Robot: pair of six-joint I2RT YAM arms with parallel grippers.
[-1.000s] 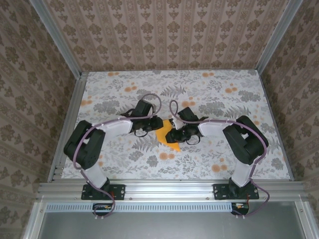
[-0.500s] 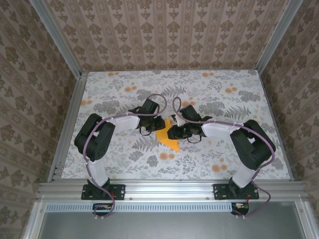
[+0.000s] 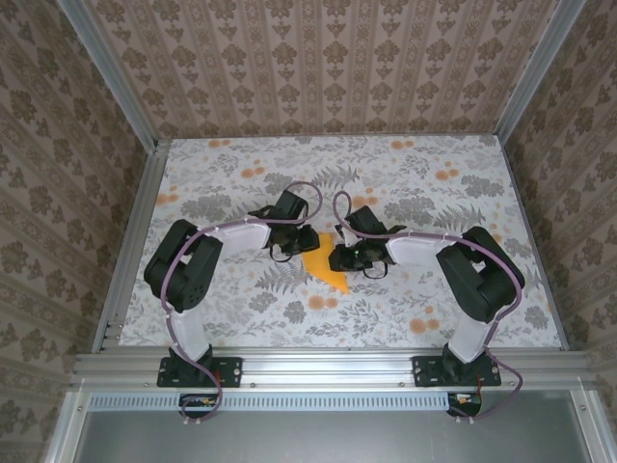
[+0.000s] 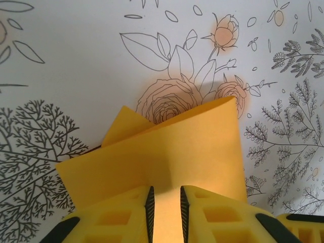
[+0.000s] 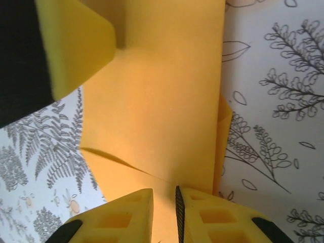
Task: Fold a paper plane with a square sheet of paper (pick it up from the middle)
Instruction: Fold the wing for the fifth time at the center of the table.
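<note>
The square sheet of paper (image 3: 329,274) lies folded on the floral table, orange-yellow, narrowing to a point toward the near side. My left gripper (image 3: 309,243) is at its left, my right gripper (image 3: 335,258) at its right, both low over it. In the left wrist view the yellow fingers (image 4: 126,212) stand a narrow gap apart over the folded layers (image 4: 172,147); a lower layer peeks out at upper left. In the right wrist view the gripper (image 5: 164,207) is also narrowly parted above the paper (image 5: 162,96), which has a diagonal crease. The left finger (image 5: 76,45) rests on the paper's far corner.
The floral tablecloth (image 3: 434,193) spreads out on all sides of the paper. Aluminium rails (image 3: 328,367) border the near edge and both sides, with patterned walls behind. Both arms' cables loop up just beyond the grippers.
The left arm has lowered its gripper a little over the paper. The right jaws have narrowed. The paper now looks much the same as a second ago.
</note>
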